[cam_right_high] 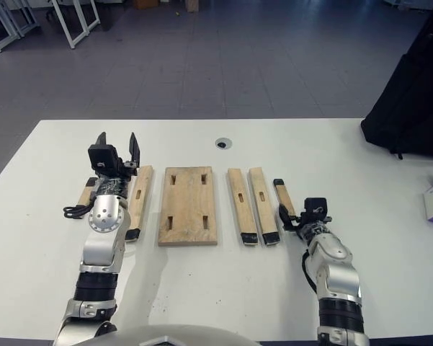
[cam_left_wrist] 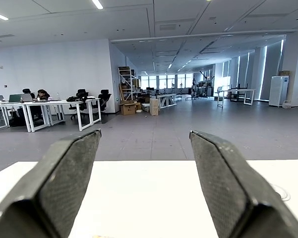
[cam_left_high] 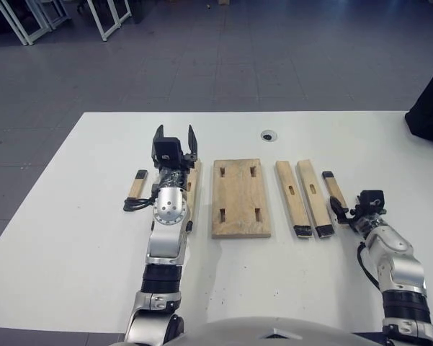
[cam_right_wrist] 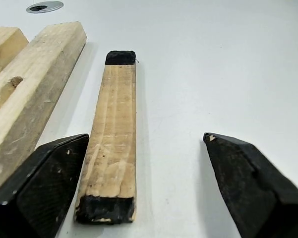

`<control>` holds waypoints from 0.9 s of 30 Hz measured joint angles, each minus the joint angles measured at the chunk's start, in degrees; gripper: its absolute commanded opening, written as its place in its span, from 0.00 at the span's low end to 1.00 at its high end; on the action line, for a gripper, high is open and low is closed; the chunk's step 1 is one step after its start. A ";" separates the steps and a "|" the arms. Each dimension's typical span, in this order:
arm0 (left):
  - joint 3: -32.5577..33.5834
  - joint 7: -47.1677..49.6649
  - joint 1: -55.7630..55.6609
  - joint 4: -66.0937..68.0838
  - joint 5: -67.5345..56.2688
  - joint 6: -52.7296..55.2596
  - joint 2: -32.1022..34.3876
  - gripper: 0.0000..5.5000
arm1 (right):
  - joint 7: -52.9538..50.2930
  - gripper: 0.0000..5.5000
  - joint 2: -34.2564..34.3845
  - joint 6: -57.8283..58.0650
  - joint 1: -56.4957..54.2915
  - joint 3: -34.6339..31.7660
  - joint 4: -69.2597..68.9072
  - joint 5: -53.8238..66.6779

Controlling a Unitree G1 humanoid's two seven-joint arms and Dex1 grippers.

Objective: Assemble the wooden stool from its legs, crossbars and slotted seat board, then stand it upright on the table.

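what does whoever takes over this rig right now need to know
Left pincer: open, empty, above the far end of the left leg.
Right pincer: open, straddling the near end of the right crossbar, not closed on it.
Parts: seat board flat in the middle; inner right leg and outer right leg beside it; left crossbar at the far left.
Done: nothing joined.
Left: all the assembly, then standing the stool upright.

Seat board [cam_left_high: 240, 198]: raw rough wood. Crossbar [cam_right_wrist: 112, 144]: grainy wood, matt black ends. Table [cam_left_high: 94, 238]: smooth white.
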 measured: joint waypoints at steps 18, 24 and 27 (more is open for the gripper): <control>0.39 -1.29 0.17 -0.50 -1.95 1.08 -0.10 0.61 | 0.90 0.23 -1.91 7.94 -4.48 2.58 1.48 0.13; 1.28 -6.55 -0.16 -0.07 -9.70 1.32 -0.65 0.61 | -1.45 0.23 -1.09 8.57 -9.22 1.54 3.55 0.22; 3.82 -11.68 -0.84 -1.49 -21.34 4.19 -2.48 0.61 | -0.46 0.23 -0.85 7.44 -14.06 0.35 3.33 2.46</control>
